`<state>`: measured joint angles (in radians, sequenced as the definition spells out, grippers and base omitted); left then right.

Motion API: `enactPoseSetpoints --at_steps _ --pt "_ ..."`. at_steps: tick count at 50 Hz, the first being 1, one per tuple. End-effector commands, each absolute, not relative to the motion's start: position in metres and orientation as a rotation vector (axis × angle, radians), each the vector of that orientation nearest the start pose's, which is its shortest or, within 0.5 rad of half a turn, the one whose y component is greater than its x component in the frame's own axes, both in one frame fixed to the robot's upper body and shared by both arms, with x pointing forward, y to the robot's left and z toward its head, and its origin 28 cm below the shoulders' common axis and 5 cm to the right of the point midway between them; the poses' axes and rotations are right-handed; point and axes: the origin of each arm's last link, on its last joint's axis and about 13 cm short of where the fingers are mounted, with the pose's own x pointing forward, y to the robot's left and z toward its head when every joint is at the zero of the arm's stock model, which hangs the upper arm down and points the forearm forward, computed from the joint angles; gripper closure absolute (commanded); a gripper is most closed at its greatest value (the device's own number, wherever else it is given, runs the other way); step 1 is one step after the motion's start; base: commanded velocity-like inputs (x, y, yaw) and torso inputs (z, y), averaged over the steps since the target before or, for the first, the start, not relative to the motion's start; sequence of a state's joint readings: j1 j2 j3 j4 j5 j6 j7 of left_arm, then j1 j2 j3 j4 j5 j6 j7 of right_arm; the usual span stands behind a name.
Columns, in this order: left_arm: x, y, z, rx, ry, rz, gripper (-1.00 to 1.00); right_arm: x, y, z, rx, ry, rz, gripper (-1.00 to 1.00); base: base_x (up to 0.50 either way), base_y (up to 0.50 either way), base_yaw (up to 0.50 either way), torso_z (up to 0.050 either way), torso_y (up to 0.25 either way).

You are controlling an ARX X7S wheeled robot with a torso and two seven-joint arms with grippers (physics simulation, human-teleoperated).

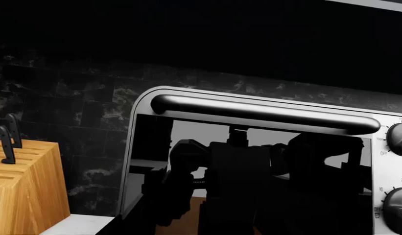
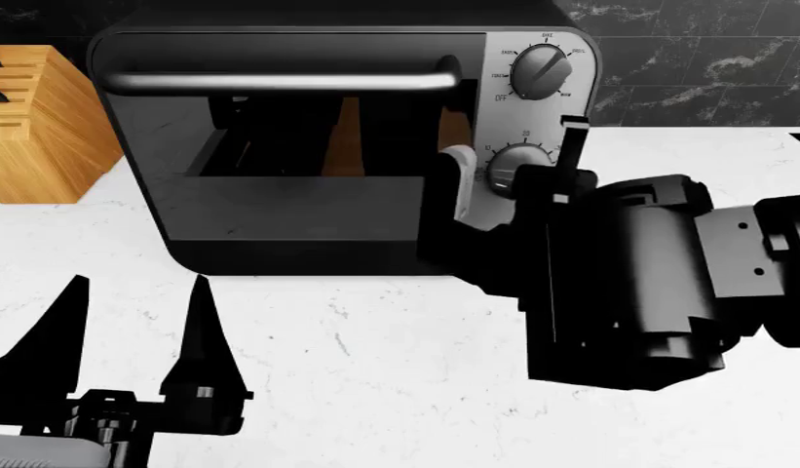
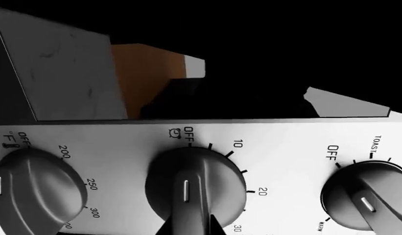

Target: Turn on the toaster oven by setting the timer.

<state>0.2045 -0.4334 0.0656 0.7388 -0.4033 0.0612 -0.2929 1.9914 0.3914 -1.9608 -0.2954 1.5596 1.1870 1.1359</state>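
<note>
Two fingertips of the right hand (image 2: 516,175) straddle the timer dial (image 3: 194,188), jaws parted. Pinch squarely, then twist past OFF; left hand (image 2: 137,331) idles open, empty.

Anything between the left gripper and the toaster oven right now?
Nothing: head view shows only bare white counter between the open left gripper and the toaster oven.

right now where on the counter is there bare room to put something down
Bare white counter lies in front of the toaster oven, between the open left hand and the right arm. Another patch sits right of the oven, under the dark backsplash. It is crowded at the dial panel, where the right hand is, and at the left by the knife block.
</note>
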Motion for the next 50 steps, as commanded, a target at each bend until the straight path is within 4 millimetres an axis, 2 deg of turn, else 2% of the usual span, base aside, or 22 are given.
enactPoseSetpoints --at_steps 1,50 --pt "0.152 0.235 0.138 -0.116 -0.493 -0.065 -1.0 0.256 -0.073 0.267 -1.416 0.15 -0.006 1.0 0.0 0.0 0.0 0.0 0.0" --pt "0.151 0.236 0.139 -0.119 -0.496 -0.061 -1.0 0.256 -0.08 0.281 -0.961 0.064 -0.088 1.0 0.0 0.0 0.0 0.0 0.004"
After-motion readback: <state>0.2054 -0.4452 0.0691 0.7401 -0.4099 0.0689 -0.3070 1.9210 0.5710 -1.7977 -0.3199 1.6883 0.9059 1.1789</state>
